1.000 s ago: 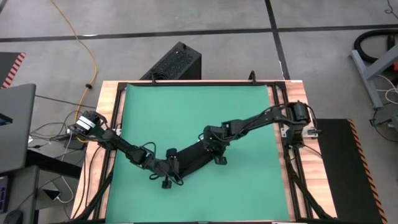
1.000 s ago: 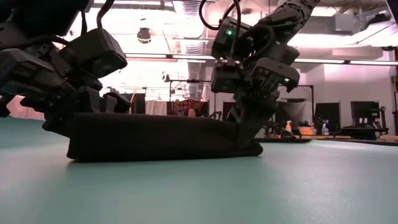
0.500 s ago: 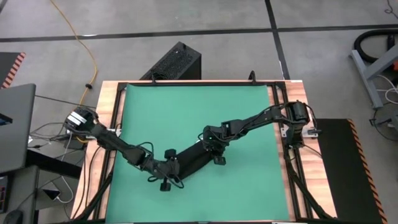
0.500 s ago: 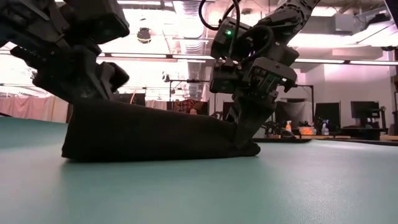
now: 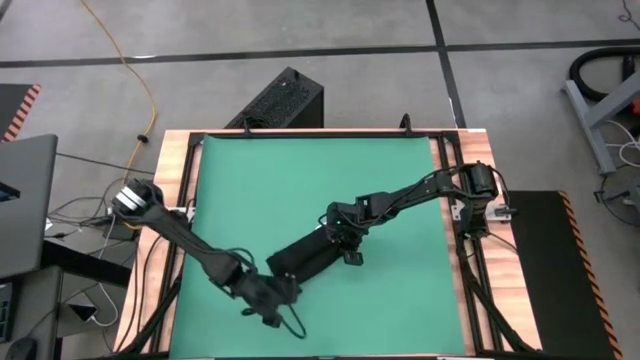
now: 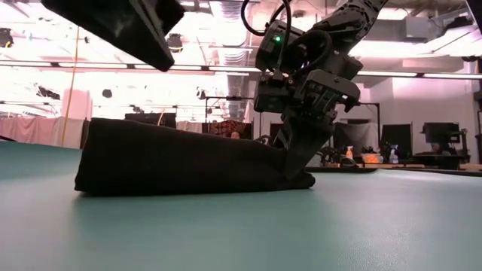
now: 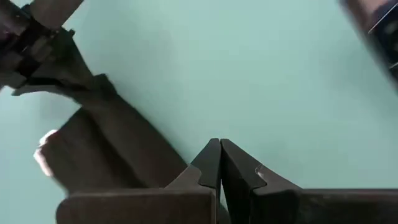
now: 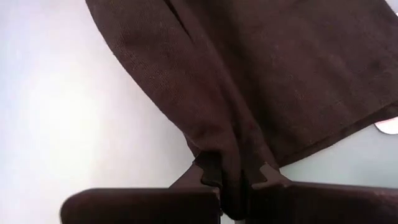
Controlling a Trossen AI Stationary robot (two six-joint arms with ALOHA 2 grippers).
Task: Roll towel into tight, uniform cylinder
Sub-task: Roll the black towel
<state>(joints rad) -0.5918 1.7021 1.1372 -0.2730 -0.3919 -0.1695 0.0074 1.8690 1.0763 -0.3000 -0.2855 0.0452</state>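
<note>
A wooden-edged bench (image 5: 172,200) carries a green mat (image 5: 300,190). Across the middle of the mat lies the towel (image 5: 305,260), a dark, flattened band of cloth, loosely bunched rather than rolled into a firm cylinder.

The main change: the left hand (image 5: 268,304) has let go of the towel. Half a second ago it sat on the towel's near end, which stood a little taller than the rest; now that hand is clenched on nothing and has pulled back off the cloth, hovering just beside and clear of that end. In the level view it has risen almost out of sight, and the end it held still stands just as tall on the mat. Its wrist camera shows its two fingers pressed together, with the towel lying beyond them and a small white tag (image 7: 45,139) at the towel's edge.

The right hand (image 5: 344,238) has not moved. It stays at the towel's far end, grasping a pinched fold of the cloth against the mat.

For the task, this looks like a regrip or a reset: only one end is now held, and the roll seems still loose and uneven, so tightening remains to be done.
</note>
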